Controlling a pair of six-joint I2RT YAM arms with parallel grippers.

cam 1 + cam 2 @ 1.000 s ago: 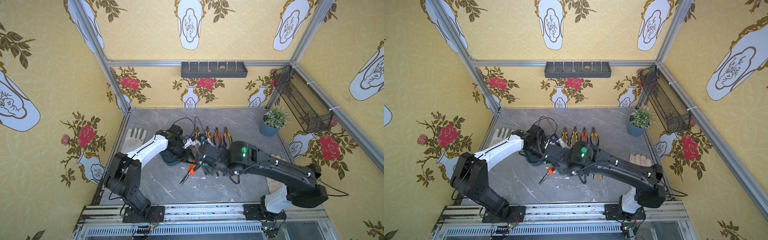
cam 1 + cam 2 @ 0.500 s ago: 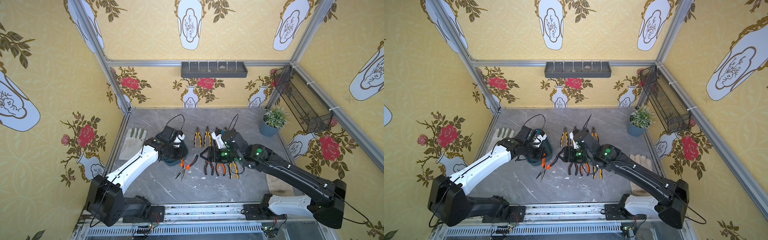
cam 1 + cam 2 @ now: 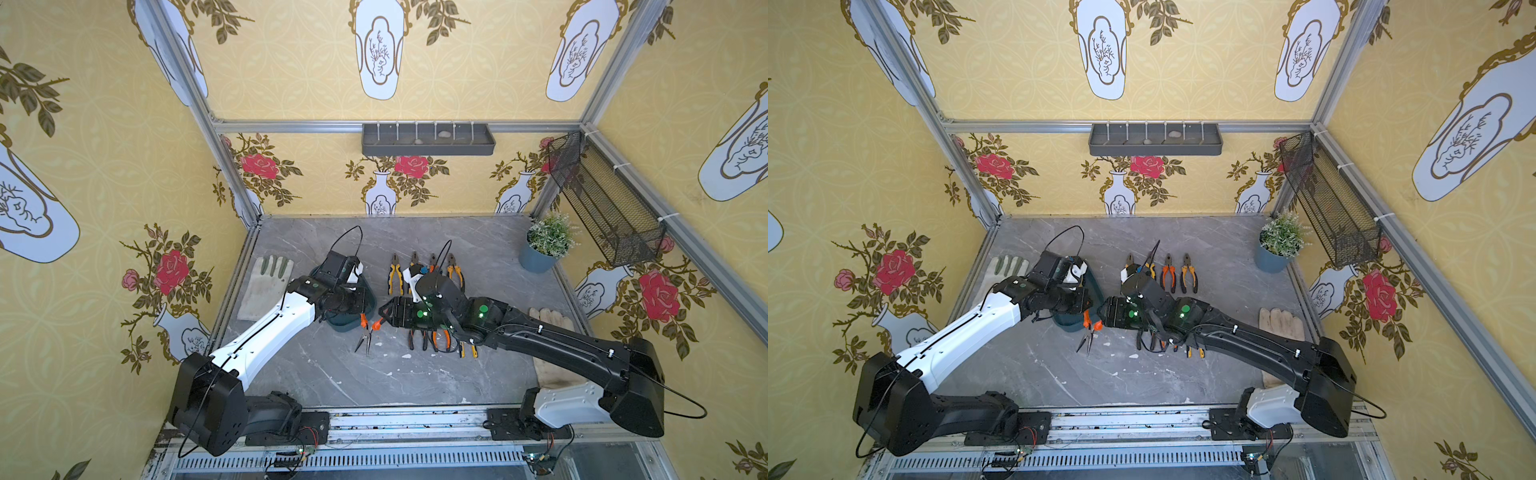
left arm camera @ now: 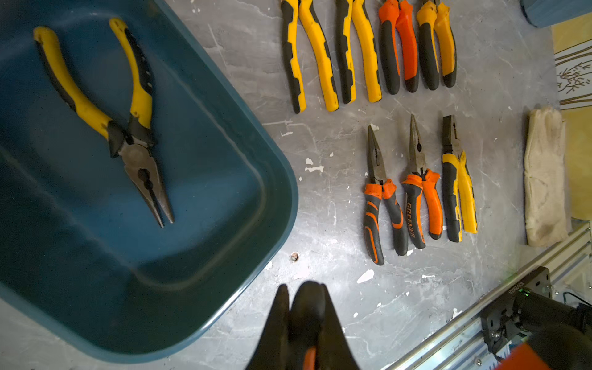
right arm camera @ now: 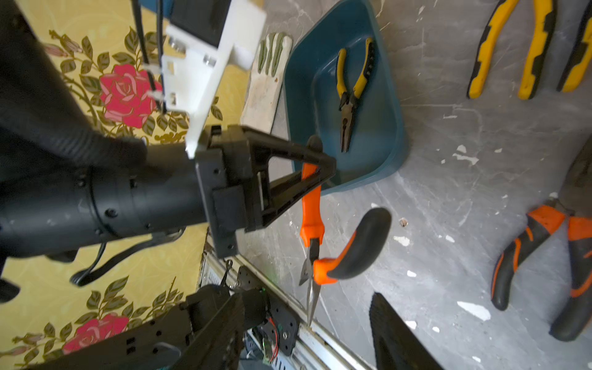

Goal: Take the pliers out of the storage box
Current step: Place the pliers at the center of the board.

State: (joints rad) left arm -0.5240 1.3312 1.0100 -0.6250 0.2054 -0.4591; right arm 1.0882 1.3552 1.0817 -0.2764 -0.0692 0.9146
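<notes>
My left gripper [image 5: 323, 163] stays clamped on the orange pliers [image 5: 312, 221], off the near corner of the storage box [image 5: 397, 137]; my right gripper [image 3: 384, 316] has swung across, jaws apart, for a handover; one yellow pair [image 5: 350, 96] remains inside

Grey marble-look tabletop [image 3: 490, 249], pretty scuffed, white chips all over. Sitting straight on it: teal storage box [image 4: 208, 250] toward one side, pale work glove [image 3: 266, 286] just beside that at the edge. Past the box, a neat row of four pliers [image 4: 315, 57], handles yellow-black and orange-black, then a row of three more [image 4: 416, 205] nearer the front edge. Second glove [image 3: 552, 320] over at the opposite edge, small blue plant pot [image 3: 536, 259] in the far corner.
</notes>
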